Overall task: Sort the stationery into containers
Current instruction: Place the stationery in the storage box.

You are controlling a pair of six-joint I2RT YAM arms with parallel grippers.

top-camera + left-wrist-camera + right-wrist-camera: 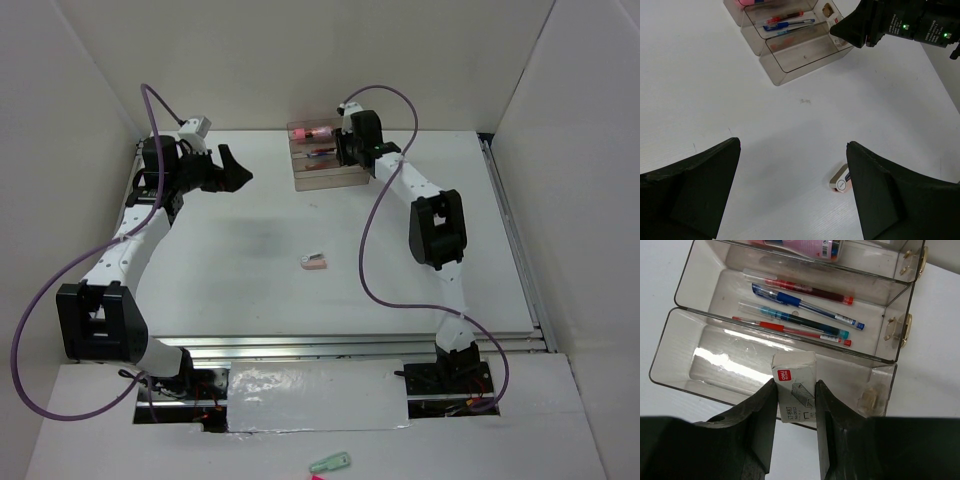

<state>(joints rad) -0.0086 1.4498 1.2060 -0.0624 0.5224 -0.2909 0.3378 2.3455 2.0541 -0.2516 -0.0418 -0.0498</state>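
The smoky clear organiser [303, 180] stands at the back of the table; it also shows in the left wrist view [790, 72] and the right wrist view [715, 365]. Its middle compartment holds red and blue pens [805, 305]. Its top compartment holds a pink item [805, 247]. My right gripper [795, 385] is shut on a small white box printed with staples [794, 372], held over the empty lowest compartment's near wall. A pink-and-white stapler [314, 262] lies alone mid-table, also in the left wrist view [841, 181]. My left gripper [232, 170] is open and empty, high at the back left.
White walls close in the table on the left, back and right. A pale green clip-like item [330, 462] lies on the near ledge, in front of a foil-covered strip [315, 395]. The right arm [900, 25] reaches over the organiser's right side.
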